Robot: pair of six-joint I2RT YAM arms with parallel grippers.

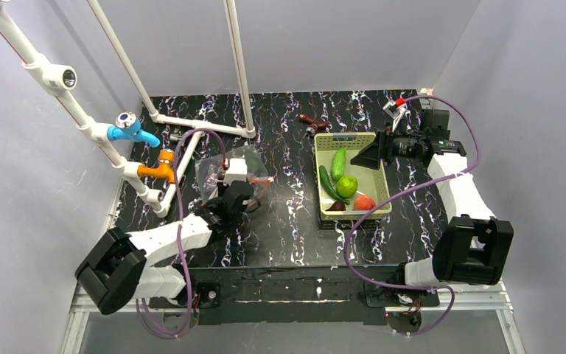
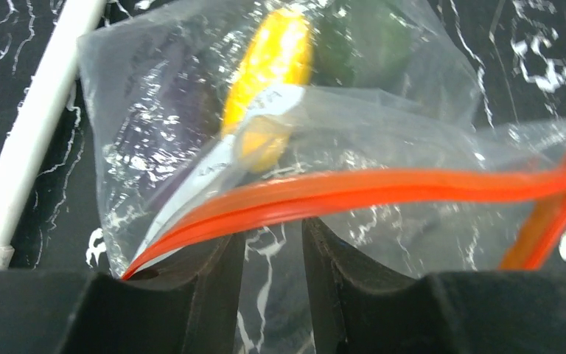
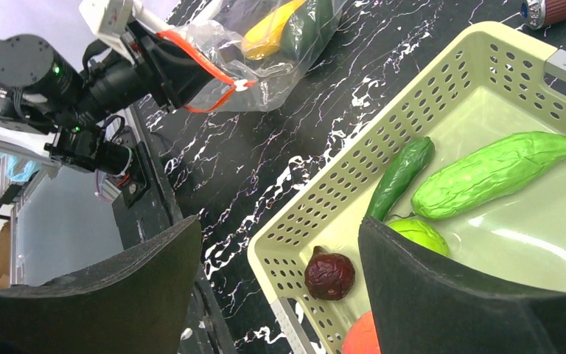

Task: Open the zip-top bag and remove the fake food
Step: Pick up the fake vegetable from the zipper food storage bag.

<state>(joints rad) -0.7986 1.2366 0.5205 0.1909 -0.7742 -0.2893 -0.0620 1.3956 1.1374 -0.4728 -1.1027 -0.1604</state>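
The zip-top bag (image 1: 225,168) lies at the left, its red-orange zipper strip (image 2: 383,186) across the tips of my left gripper (image 2: 273,225). The jaws stand a narrow gap apart with clear film over it. A yellow piece (image 2: 273,59) and a dark green piece (image 2: 372,37) are inside the bag, also in the right wrist view (image 3: 265,33). My right gripper (image 3: 280,243) is wide open and empty over the basket's (image 3: 339,169) right side. The basket holds a cucumber (image 3: 400,175), a bumpy green gourd (image 3: 494,173), a round green fruit (image 3: 416,232), a dark red piece (image 3: 329,276) and a tomato (image 3: 361,335).
A white pipe frame (image 1: 191,122) with blue and orange taps stands at the back left, one pipe beside the bag (image 2: 29,140). A brown object with a handle (image 1: 313,122) lies behind the basket (image 1: 318,177). Grey walls close in the black marbled table.
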